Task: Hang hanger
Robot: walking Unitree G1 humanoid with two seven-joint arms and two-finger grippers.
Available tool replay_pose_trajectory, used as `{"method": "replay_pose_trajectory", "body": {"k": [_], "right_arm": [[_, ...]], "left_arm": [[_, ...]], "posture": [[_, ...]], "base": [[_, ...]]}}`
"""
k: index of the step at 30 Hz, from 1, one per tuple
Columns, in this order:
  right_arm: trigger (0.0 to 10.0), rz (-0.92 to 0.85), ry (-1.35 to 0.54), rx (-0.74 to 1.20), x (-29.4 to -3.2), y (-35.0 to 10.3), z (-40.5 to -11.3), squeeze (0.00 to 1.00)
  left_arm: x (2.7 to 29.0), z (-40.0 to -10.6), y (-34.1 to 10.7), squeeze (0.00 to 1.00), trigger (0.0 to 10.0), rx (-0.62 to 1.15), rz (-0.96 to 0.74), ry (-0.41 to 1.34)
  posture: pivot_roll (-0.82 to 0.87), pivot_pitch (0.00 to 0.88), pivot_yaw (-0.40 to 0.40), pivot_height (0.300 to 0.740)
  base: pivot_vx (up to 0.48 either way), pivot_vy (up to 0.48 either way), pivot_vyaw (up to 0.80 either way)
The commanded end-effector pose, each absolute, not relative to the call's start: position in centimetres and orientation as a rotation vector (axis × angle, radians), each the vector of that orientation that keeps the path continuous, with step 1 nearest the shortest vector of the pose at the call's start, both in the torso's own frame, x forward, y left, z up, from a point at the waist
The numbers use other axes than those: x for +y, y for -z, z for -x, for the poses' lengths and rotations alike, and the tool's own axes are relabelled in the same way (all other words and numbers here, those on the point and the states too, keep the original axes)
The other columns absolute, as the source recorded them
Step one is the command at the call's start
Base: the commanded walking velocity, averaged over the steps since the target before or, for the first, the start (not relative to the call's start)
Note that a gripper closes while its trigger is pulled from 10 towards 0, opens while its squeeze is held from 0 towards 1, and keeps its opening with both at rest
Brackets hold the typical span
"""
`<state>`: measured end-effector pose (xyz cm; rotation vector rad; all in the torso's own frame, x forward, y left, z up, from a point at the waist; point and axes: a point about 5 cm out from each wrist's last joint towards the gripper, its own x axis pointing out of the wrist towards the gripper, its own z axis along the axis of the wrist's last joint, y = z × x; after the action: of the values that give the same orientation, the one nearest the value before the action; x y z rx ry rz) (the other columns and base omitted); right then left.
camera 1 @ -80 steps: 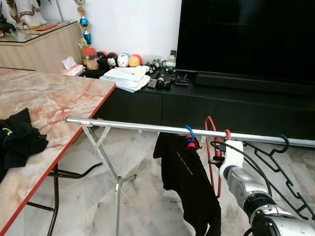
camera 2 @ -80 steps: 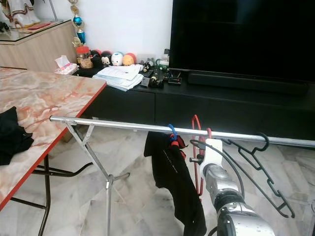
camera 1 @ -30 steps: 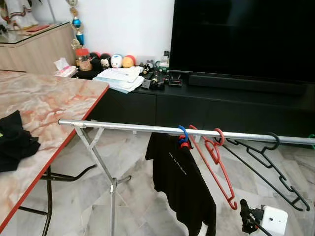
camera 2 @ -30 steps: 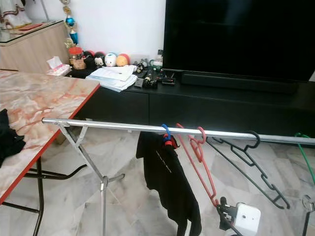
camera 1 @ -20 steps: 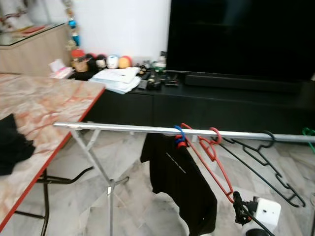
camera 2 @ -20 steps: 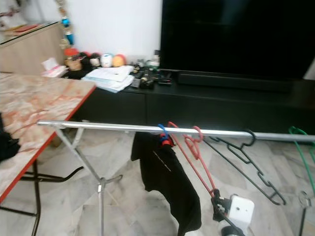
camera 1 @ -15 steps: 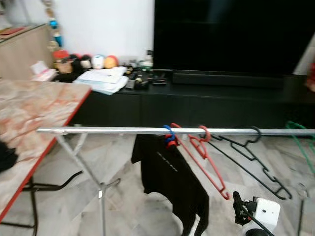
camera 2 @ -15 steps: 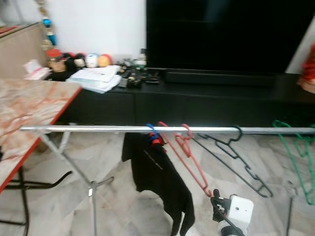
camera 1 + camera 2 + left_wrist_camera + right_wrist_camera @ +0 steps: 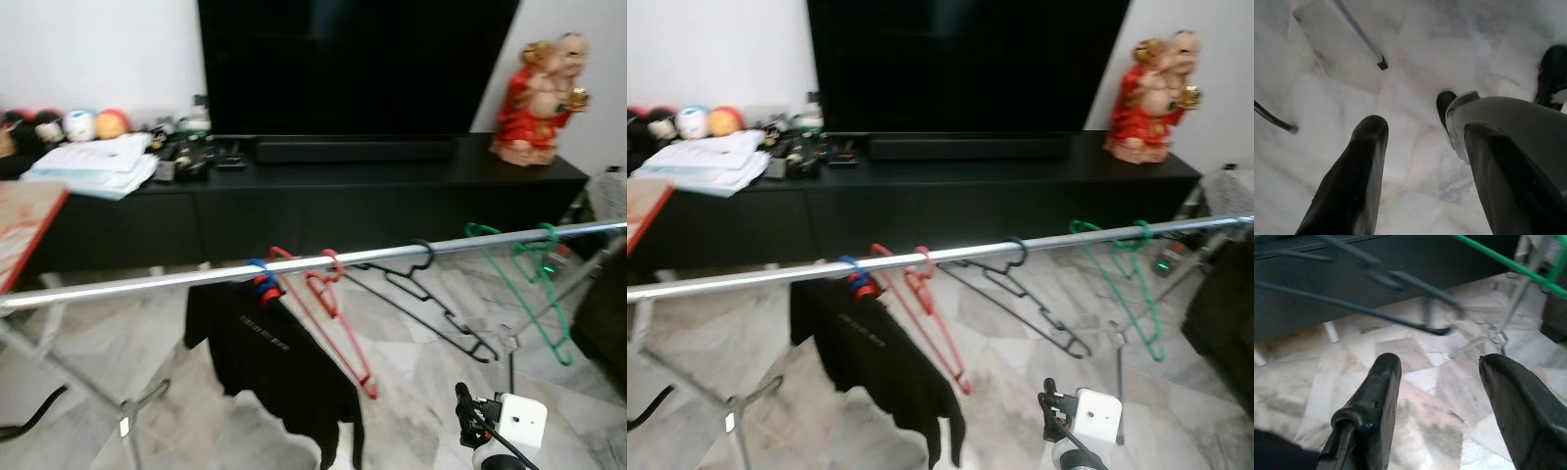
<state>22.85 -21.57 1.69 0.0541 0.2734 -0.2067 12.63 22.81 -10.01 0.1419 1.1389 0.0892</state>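
Observation:
A silver rail (image 9: 147, 284) runs across the room on a folding rack. On it, from left to right, hang a black T-shirt (image 9: 269, 357) on a blue-hooked hanger, a red hanger (image 9: 328, 308), a black hanger (image 9: 431, 304) and a green hanger (image 9: 534, 284). My right gripper (image 9: 464, 406) is in front of and to the right of the red hanger, clear of the rail. Its fingers (image 9: 1381, 387) stand open with nothing between them, and the black and green hangers hang beyond. My left gripper (image 9: 1425, 129) hangs open over the marble floor.
A large black TV stands on a long black console (image 9: 323, 196) behind the rail, with a red figurine (image 9: 534, 98) at its right end and papers (image 9: 93, 162) and toys at its left. The marble table's corner (image 9: 20, 225) is far left. A rack leg (image 9: 127, 421) stands low left.
The red hanger, held at the rail by my right gripper 2.7 s ago, now hangs free, and the gripper has moved away. The camera has turned right, bringing in the green hanger and figurine.

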Motion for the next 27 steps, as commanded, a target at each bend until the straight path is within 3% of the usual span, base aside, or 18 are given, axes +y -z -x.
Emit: {"method": "replay_pose_trajectory", "body": {"k": [1, 13, 15, 27], "right_arm": [[10.0, -0.054, 0.225, 0.308, -22.0, -1.0, -22.1, 0.0], [10.0, -0.033, 0.191, 0.413, -21.9, 1.5, -21.0, 0.0], [10.0, 0.003, 0.194, 0.541, -22.5, 3.7, -20.5, 0.0], [10.0, -0.07, 0.261, 0.877, -22.1, 7.9, -17.4, 0.0]], "left_arm": [[22.4, -12.2, 10.2, 0.0, 10.0, 1.155, -0.121, -0.094], [22.3, -12.3, 10.2, 0.0, 10.0, 1.148, -0.102, -0.102], [22.3, -12.4, 10.2, 0.0, 10.0, 1.147, -0.103, -0.097], [22.1, -12.8, 10.1, 0.0, 10.0, 1.146, -0.14, -0.07]], "posture": [[0.02, 0.0, -0.014, 0.74], [0.0, 0.0, -0.006, 0.74], [0.0, 0.0, 0.001, 0.74], [0.0, 0.0, 0.013, 0.74]], "base": [[0.0, 0.0, -0.73], [0.0, 0.0, -0.69], [0.0, 0.0, 0.0], [0.0, -0.08, 0.0]]}}
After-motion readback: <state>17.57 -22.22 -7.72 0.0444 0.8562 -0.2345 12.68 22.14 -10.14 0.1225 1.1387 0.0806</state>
